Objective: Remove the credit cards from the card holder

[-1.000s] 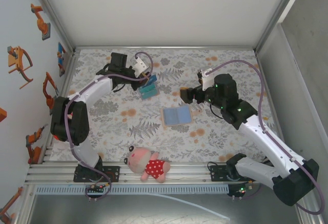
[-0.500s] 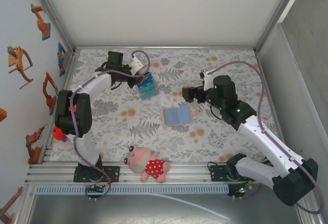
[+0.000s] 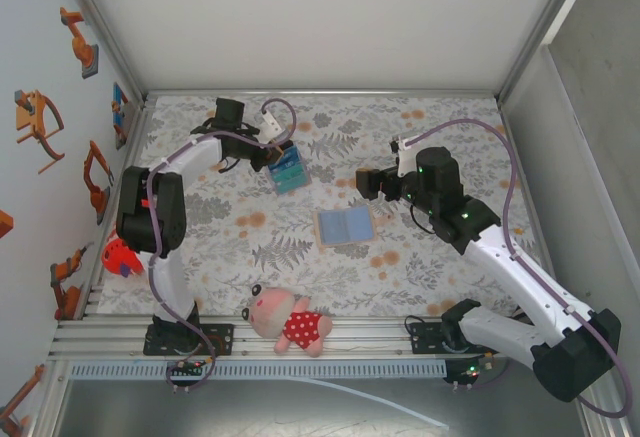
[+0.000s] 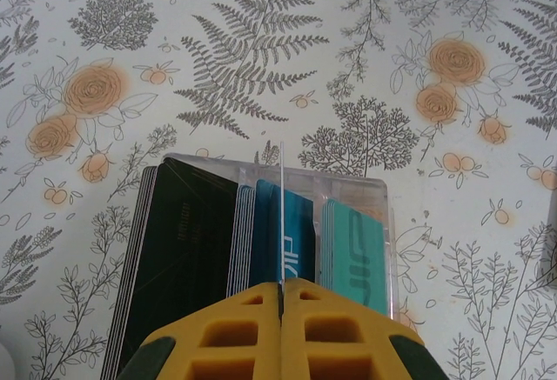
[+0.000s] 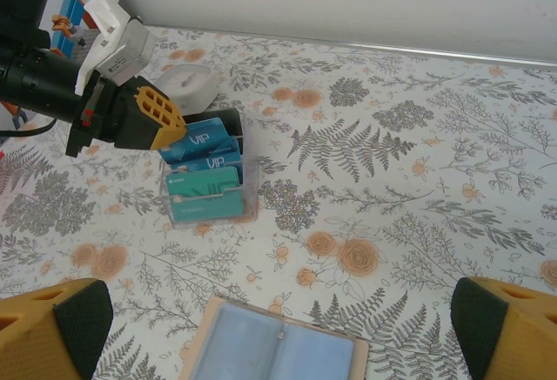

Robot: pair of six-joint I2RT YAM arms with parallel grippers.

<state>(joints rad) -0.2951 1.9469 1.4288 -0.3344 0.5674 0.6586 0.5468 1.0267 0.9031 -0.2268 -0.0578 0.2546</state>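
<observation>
Table layout
We see the card holder centred, the rack behind-left, a card over it in the left gripper, the plush toy nearest.

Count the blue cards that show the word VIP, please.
2. One blue VIP card is pinched by the left gripper at the top of the clear stand. The second VIP card stands just below it, behind the teal card. Others may be hidden.

The card holder is cut by the bottom edge.
</observation>
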